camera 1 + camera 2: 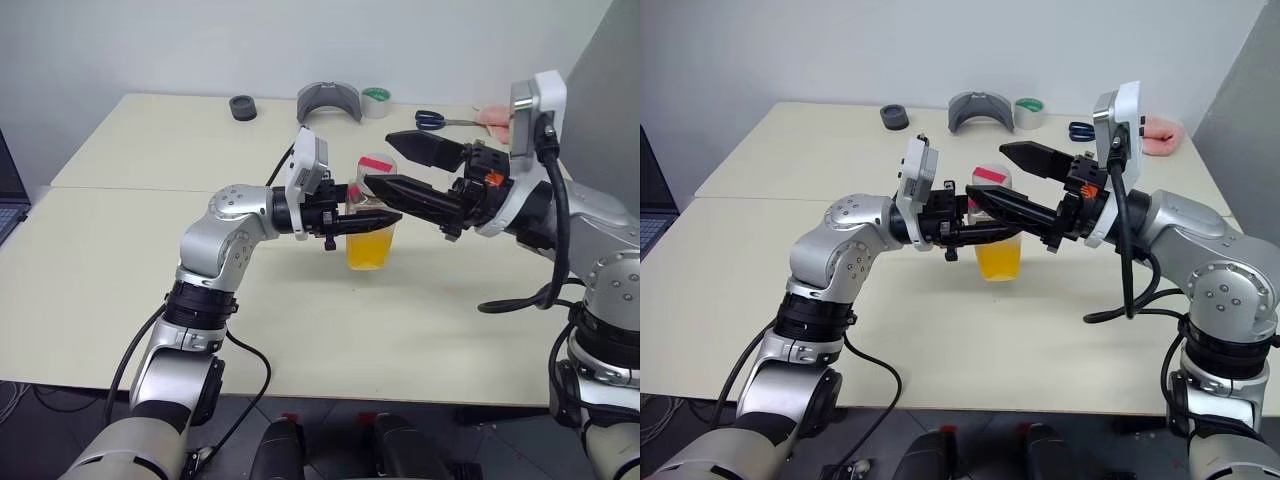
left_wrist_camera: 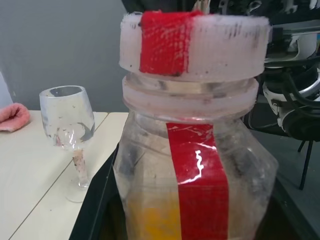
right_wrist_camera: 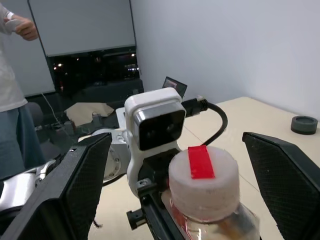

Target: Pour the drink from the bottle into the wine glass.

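Note:
My left gripper (image 1: pixel 372 218) is shut on the bottle (image 1: pixel 368 245), holding it upright well above the table in front of me. The drink (image 1: pixel 367 250), an orange-yellow liquid, fills the bottle's lower part. A white screw cap (image 3: pixel 202 185) with a red tape strip sits on the bottle's neck. My right gripper (image 1: pixel 378 160) is open, one finger on each side of the cap, apart from it. The left wrist view shows the wine glass (image 2: pixel 67 117) standing upright and empty on the table beyond the bottle.
Along the table's far edge lie a black ring (image 1: pixel 243 107), a grey curved part (image 1: pixel 329 100), a tape roll (image 1: pixel 376 102), blue scissors (image 1: pixel 432 120) and a pink cloth (image 1: pixel 492 117). A person (image 3: pixel 12 100) stands off to the side.

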